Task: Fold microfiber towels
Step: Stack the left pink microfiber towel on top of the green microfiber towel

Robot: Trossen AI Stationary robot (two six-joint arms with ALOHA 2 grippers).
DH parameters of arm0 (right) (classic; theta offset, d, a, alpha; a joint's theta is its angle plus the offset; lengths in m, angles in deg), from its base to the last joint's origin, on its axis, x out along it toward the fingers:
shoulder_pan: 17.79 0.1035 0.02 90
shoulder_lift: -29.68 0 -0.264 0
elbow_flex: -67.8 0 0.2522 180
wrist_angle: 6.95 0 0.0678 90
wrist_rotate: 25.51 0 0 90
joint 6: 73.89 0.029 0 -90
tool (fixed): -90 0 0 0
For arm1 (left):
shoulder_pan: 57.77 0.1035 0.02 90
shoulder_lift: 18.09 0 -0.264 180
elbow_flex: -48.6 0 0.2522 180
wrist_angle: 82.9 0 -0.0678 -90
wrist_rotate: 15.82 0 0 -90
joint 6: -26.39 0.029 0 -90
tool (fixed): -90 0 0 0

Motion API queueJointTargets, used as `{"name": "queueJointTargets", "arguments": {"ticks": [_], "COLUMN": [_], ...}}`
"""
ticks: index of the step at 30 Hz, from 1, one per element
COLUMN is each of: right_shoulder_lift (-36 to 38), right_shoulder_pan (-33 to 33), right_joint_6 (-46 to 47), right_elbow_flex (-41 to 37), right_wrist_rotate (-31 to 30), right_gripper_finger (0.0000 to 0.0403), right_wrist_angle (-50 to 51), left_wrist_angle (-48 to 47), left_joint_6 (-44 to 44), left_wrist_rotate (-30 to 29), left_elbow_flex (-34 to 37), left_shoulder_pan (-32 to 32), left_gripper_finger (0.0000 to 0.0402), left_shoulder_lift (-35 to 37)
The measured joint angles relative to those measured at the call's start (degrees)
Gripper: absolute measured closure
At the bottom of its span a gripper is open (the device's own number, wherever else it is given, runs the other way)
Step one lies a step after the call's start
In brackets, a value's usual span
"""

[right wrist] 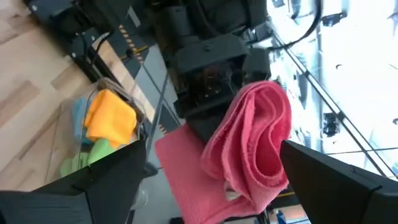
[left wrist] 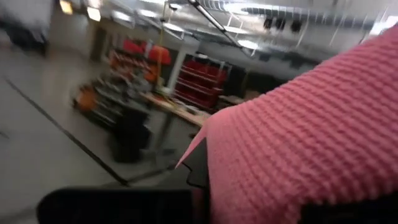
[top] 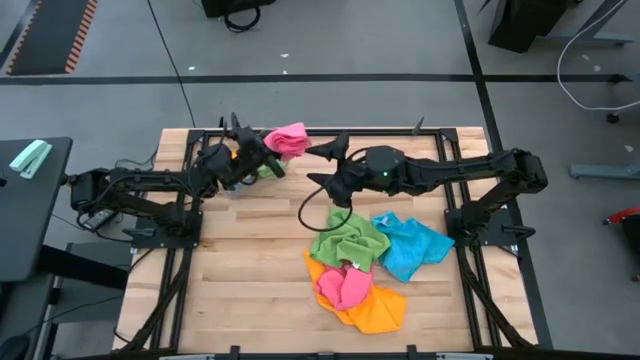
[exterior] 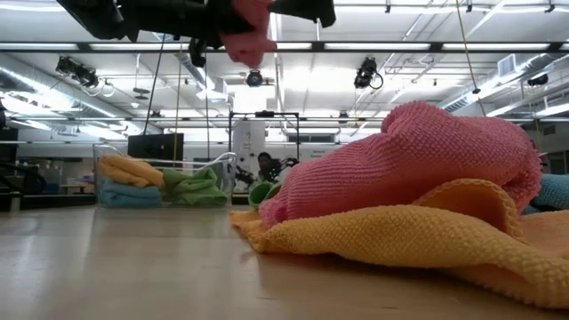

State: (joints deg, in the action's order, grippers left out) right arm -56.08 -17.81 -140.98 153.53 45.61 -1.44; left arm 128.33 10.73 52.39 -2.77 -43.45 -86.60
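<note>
My left gripper [top: 262, 150] holds a pink microfiber towel [top: 288, 138] in the air over the table's far middle. The same towel shows as a folded bunch [right wrist: 255, 143] in the right wrist view. My right gripper [top: 318, 152] faces it from the right, open. Its two fingers [right wrist: 112, 180] stand on either side of the bunch, apart from it. A heap of green [top: 348, 243], blue [top: 412, 246], pink [top: 345, 287] and orange [top: 378, 310] towels lies on the table's near right. My left gripper is shut on one end of the pink towel [right wrist: 239, 106], where the cloth is folded over in several layers. Its fingers come about level from the table's left. The towel is lifted clear of the table, and its free folded part [left wrist: 311, 130] bulges past the fingers.
A clear bin [exterior: 164, 182] with folded orange, green and blue towels stands at the far left, below the left gripper. Bare wood lies on the table's near left [top: 240, 280]. In the low view the pink towel on the orange one [exterior: 400, 178] fills the near right.
</note>
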Motion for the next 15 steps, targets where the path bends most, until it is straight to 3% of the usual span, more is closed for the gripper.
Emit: {"name": "queueJointTargets", "arguments": {"ticks": [6,15], "right_shoulder_lift": [0.0,0.0], "right_shoulder_pan": [-0.1,-1.7], "right_joint_6": [0.4,-0.3], "right_elbow_flex": [0.0,0.0], "right_wrist_rotate": [-0.2,2.3], "right_gripper_finger": [0.0022,0.0022], "right_wrist_angle": [-4.5,-8.2], "left_wrist_angle": [1.4,8.5], "left_joint_6": [-13.4,-16.5], "left_wrist_rotate": [1.7,1.9], "left_elbow_flex": [0.0,0.0], "left_shoulder_pan": [0.0,-2.7], "left_gripper_finger": [0.0379,0.0362], "left_shoulder_lift": [-0.2,-3.0]}}
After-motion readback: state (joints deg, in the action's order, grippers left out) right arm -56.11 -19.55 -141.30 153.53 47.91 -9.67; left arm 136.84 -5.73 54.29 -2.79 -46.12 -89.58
